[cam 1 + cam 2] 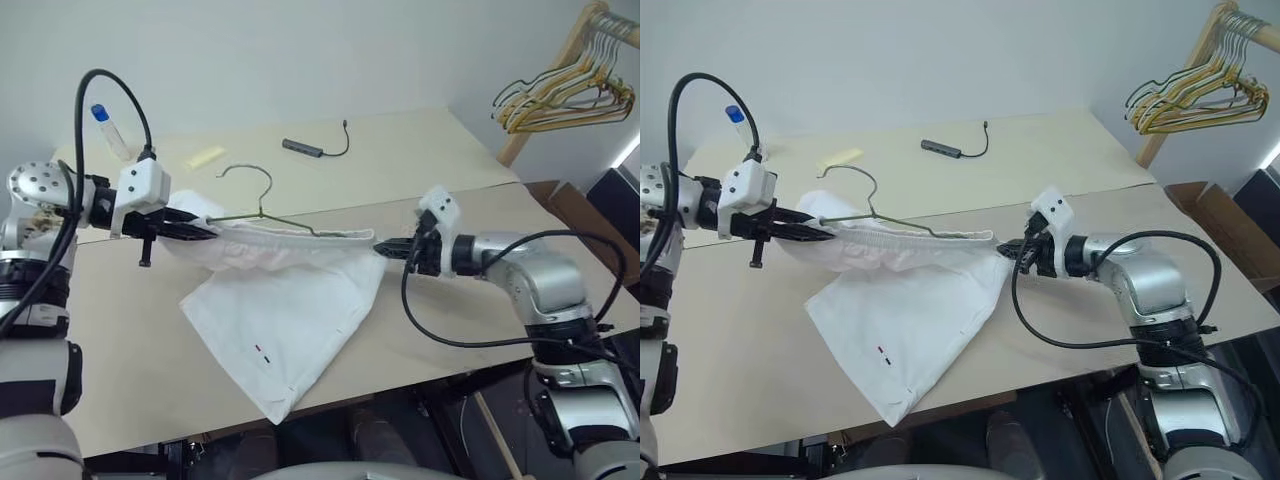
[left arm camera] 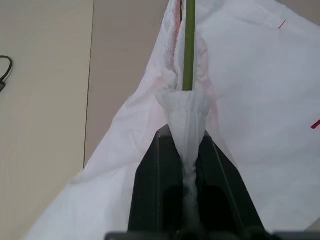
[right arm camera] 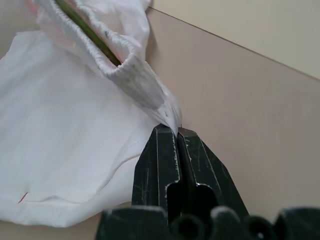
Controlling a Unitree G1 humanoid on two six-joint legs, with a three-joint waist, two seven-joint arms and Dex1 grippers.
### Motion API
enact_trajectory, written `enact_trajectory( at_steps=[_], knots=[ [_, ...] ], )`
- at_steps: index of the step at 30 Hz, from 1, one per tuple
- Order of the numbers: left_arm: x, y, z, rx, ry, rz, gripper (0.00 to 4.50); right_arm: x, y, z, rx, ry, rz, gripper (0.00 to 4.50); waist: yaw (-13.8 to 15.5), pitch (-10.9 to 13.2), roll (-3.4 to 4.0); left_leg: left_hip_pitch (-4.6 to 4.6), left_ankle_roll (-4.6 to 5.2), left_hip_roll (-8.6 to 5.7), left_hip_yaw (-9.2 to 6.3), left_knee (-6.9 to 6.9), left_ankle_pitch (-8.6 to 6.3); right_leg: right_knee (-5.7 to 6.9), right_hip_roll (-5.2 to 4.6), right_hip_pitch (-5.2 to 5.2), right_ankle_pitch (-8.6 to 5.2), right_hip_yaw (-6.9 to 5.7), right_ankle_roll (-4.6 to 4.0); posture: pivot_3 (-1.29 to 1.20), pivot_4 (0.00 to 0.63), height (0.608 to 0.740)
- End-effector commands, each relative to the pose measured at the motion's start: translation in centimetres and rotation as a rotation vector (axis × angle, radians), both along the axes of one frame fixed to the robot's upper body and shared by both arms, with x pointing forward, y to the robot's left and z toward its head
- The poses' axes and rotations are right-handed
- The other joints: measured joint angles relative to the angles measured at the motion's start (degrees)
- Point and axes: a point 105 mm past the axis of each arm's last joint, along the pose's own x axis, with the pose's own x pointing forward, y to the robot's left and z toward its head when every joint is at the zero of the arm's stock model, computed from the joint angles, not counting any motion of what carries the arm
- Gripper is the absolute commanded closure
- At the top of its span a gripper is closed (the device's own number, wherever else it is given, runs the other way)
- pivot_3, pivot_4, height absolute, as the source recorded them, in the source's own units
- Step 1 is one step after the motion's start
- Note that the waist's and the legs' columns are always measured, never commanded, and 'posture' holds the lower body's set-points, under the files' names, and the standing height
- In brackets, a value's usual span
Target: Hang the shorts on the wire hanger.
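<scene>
The shorts are stretched out between the two grippers, waistband pulled taut in the air while the legs droop down onto the table. No brand or readable writing on them, just a tiny dark-and-red tag mark on the lower fabric and a faint pink tint near the waistband. The wire hanger sits inside the waistband, its green-grey bar running along the elastic from one gripper toward the other, hook poking up above the cloth. The left gripper is clamped on one bunched end of the waistband, the hanger bar coming out right past its fingertips. The right gripper is pinched tight on the opposite end. Beyond the grippers on the table lie a dark cable adapter, a yellow note and a blue-capped tube. Off past the right gripper, a bunch of hangers on a wooden rack.
</scene>
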Motion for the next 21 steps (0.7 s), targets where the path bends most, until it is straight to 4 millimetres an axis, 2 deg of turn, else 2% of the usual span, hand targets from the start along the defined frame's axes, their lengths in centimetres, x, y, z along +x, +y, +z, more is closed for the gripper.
enact_trajectory(
  at_steps=[1,4,9,13,19,21],
  knots=[
    [0.3,-0.4,1.8,-0.010,-0.078,-0.010,4.50,-0.8,2.6,4.8,-0.108,-0.229,0.147,4.47,-0.2,0.0,0.00,0.01,0.00,0.00,0.01,0.00,0.00,0.01,0.01,-0.01,0.00,0.01,0.00,-0.03,0.000,0.740],
    [0.5,-0.7,2.0,-0.012,-0.091,-0.013,4.50,-1.4,4.3,6.1,-0.182,-0.295,0.233,4.47,-0.2,0.0,0.00,0.04,0.00,0.04,0.01,0.00,0.00,0.04,0.05,-0.02,0.00,0.01,0.00,-0.03,0.000,0.740],
    [0.5,-0.9,2.0,-0.015,-0.101,-0.021,4.50,-0.6,6.1,7.5,-0.232,-0.360,0.264,4.47,0.0,0.0,0.00,0.00,0.02,0.03,0.00,0.01,-0.01,0.01,0.02,-0.01,0.00,-0.03,-0.01,-0.03,0.000,0.740],
    [0.4,-0.9,2.1,-0.025,-0.116,-0.015,4.50,-1.0,6.6,7.3,-0.271,-0.365,0.319,4.47,0.1,0.0,0.00,-0.08,0.02,0.01,-0.01,0.02,-0.01,-0.01,-0.02,-0.05,0.00,-0.07,0.00,-0.01,0.000,0.740],
    [-0.2,-1.0,2.5,-0.056,-0.119,-0.030,4.50,0.3,6.7,7.0,-0.305,-0.434,0.287,4.47,0.1,0.0,0.00,-0.05,0.02,0.02,-0.01,0.05,-0.01,0.04,-0.02,-0.04,0.00,-0.07,-0.01,-0.01,0.000,0.740],
    [-0.3,-1.0,2.5,-0.057,-0.119,-0.031,4.50,0.5,6.6,6.9,-0.304,-0.432,0.286,3.98,0.1,0.0,0.00,-0.04,0.02,0.02,-0.01,0.04,-0.01,0.04,-0.01,-0.04,0.00,-0.08,-0.01,-0.01,0.000,0.740]
  ],
)
